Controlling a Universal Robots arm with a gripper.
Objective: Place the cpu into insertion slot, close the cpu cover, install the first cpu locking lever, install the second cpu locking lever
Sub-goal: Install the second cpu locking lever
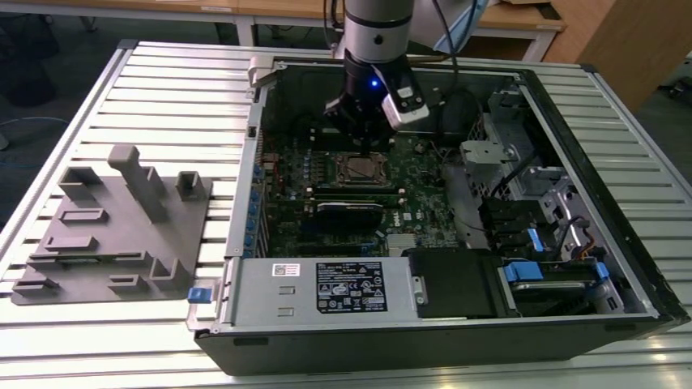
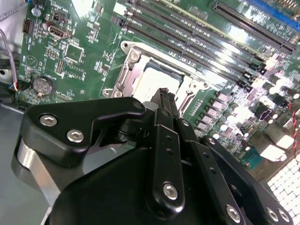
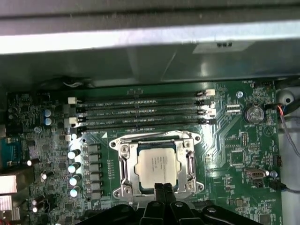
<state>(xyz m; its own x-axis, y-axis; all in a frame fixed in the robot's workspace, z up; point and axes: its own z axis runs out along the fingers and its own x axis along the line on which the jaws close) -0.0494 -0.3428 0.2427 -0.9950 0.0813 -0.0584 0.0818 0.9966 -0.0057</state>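
Hovering beside the pale square cpu under its silvery cpu cover, the black gripper shows fingers pressed together, empty.

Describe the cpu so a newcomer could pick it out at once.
Start at the open computer case on the slatted table and find the green motherboard inside. Just below the four long black memory slots sits a silvery square frame, the cpu cover. The cpu is the pale, flat metallic square in its cut-out centre, unlike the dark parts around it.
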